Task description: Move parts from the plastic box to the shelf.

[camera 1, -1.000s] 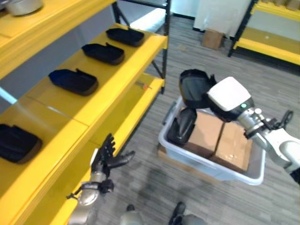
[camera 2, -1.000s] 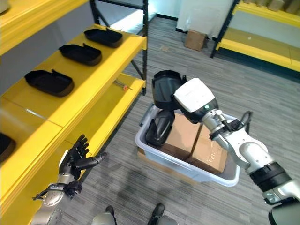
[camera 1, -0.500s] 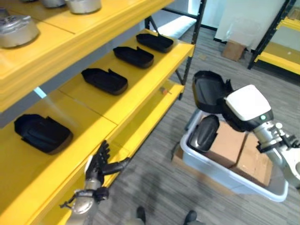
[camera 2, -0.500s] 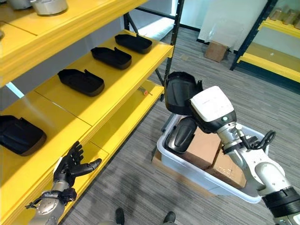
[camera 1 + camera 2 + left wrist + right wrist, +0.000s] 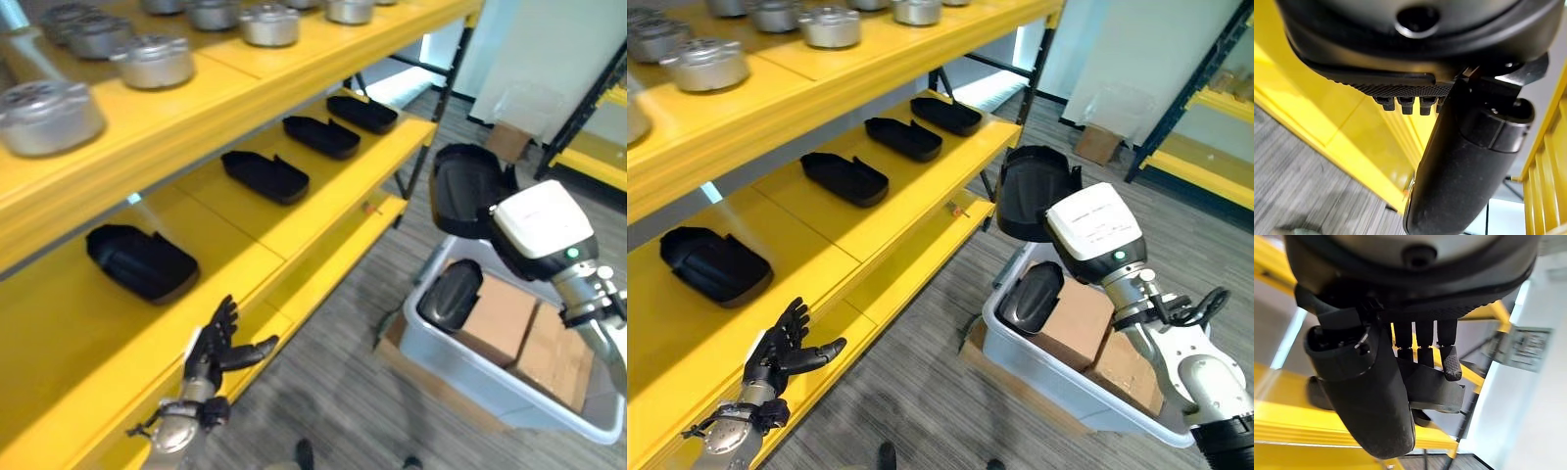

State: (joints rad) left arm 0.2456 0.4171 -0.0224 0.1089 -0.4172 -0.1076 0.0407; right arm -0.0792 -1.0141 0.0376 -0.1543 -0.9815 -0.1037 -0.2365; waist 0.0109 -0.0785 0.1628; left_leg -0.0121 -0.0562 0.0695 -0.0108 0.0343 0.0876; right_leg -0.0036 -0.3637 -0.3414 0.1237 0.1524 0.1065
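A shelf (image 5: 921, 186) runs along the left, four parts (image 5: 844, 179) in a row on its middle level and metal pots (image 5: 715, 64) on the level above. To the right, on the floor, sits the plastic box (image 5: 1058, 392) (another part (image 5: 1029, 299) leaning inside, beside cardboard boxes (image 5: 1087, 338)).

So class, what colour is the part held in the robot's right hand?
Black; the part in the right hand shows best in the right eye view.
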